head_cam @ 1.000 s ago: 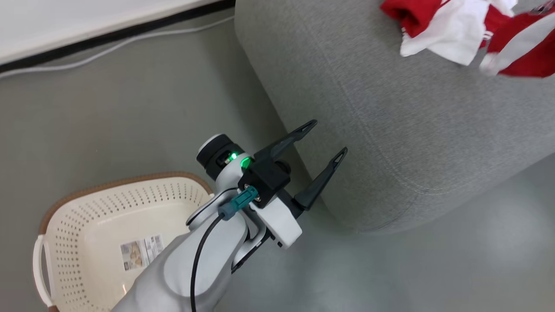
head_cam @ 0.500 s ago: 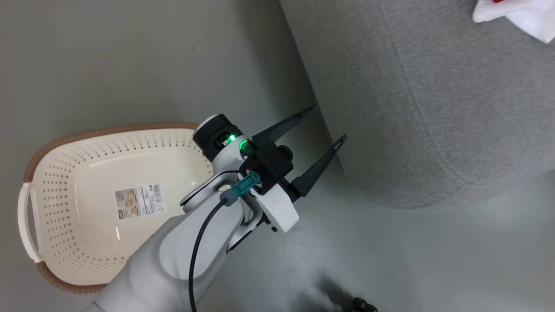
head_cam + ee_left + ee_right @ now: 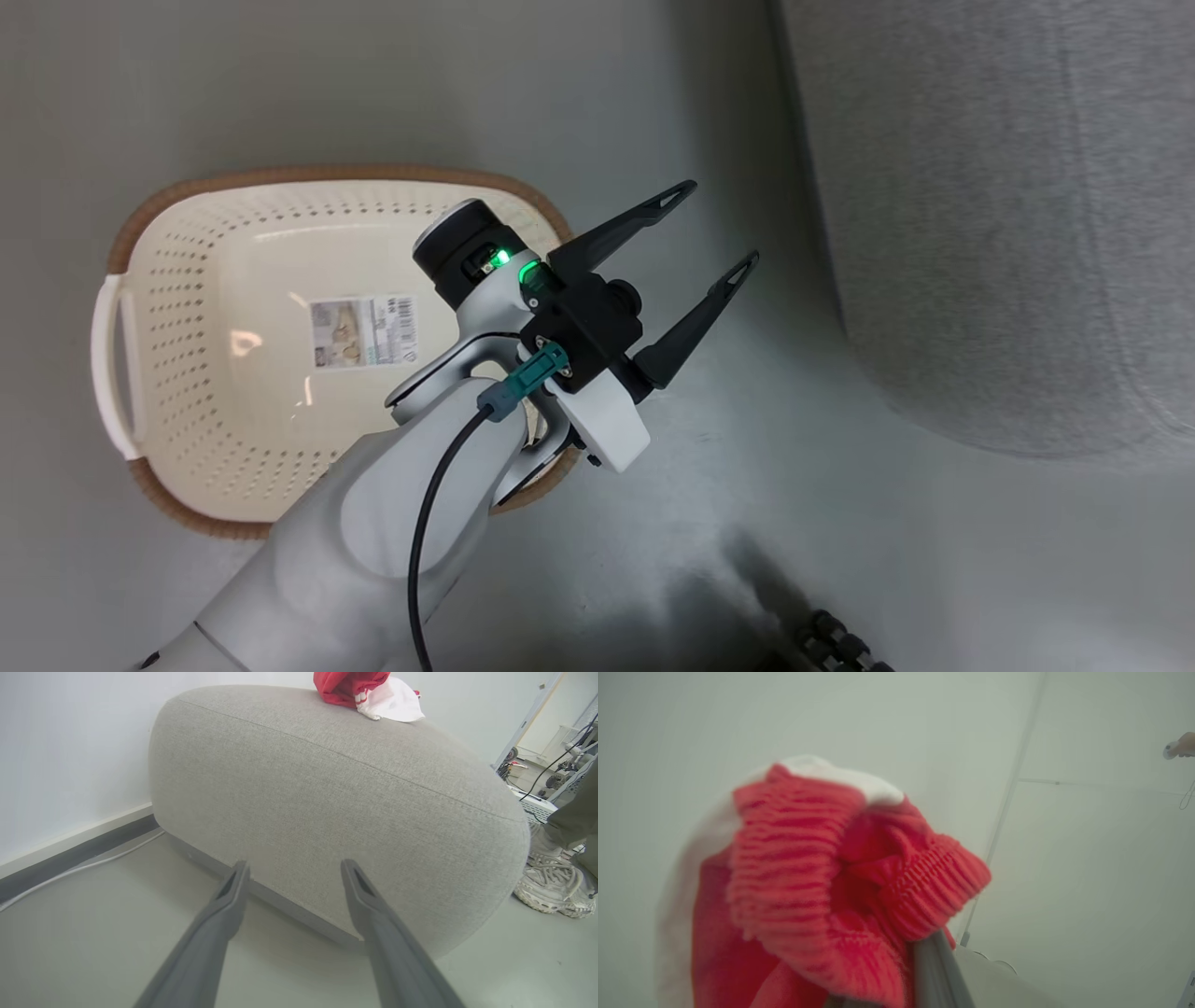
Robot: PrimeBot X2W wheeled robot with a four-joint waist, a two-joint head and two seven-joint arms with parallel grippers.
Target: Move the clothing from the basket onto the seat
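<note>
Red ribbed clothing [image 3: 840,882], white panel, pinched in right fingers [image 3: 934,970]

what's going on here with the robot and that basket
A two-armed robot is filling a laundry basket from a grey seat. The basket sits on the floor with nothing in it but its label. The left gripper hovers open and empty between basket and seat. The right gripper is shut on a red ribbed garment. Red and white clothing lies on top of the seat.
</note>
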